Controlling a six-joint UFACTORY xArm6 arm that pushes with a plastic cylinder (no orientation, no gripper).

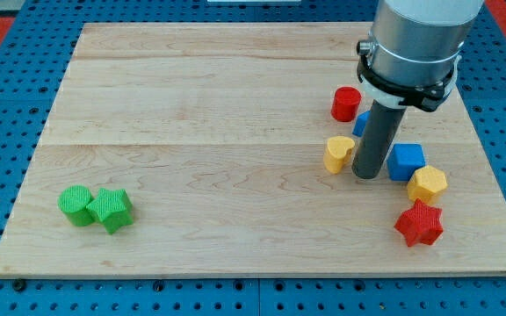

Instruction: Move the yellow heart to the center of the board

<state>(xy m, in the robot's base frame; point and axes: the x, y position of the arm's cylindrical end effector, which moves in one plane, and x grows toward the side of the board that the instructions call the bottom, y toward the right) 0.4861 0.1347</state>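
The yellow heart (338, 153) lies on the wooden board (191, 132) at the view's right of centre. My tip (368, 175) rests on the board just to the heart's right, close beside it, with a thin gap showing between them. The rod stands between the yellow heart and the blue cube (406, 161).
A red cylinder (346, 104) sits above the heart, with a blue block (361, 124) partly hidden behind the rod. A yellow hexagon (428, 184) and a red star (419, 224) lie at lower right. A green cylinder (76, 205) and green star (111, 210) touch at lower left.
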